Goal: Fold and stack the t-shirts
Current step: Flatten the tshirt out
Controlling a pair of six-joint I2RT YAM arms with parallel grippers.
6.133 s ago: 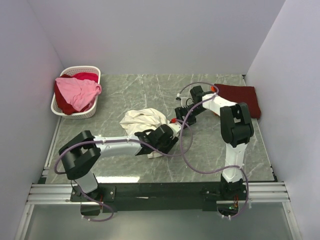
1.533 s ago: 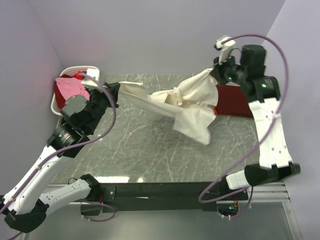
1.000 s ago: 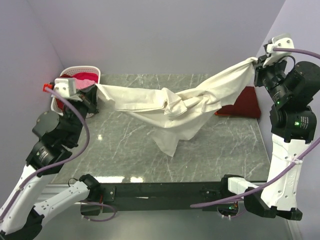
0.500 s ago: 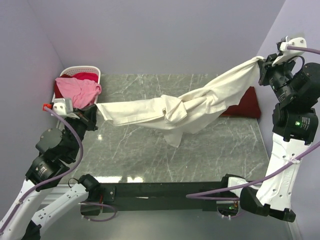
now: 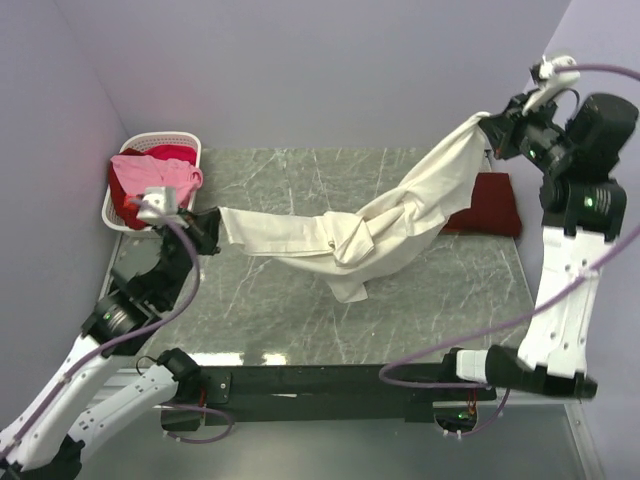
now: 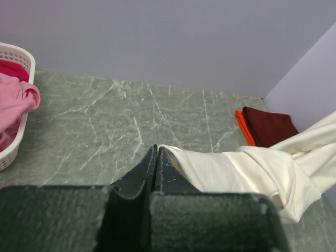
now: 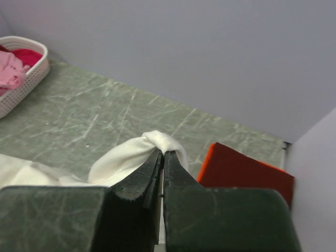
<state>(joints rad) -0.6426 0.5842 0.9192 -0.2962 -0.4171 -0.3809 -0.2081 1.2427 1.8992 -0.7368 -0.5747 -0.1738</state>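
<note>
marble table (image 5: 262, 312), cream t-shirt (image 5: 300, 236) strung between jaws

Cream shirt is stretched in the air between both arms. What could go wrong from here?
1. The cream shirt is knotted mid-span; lowered like this, it would likely land bunched.
2. The left gripper and right gripper each pinch only a small bit of cloth; more tension may pull it free.
3. Its right end hangs by the folded dark red shirt and might drag it.

Cream t-shirt (image 5: 300, 236) hangs twisted midair; dark red t-shirt (image 5: 497, 205) lies folded.
</note>
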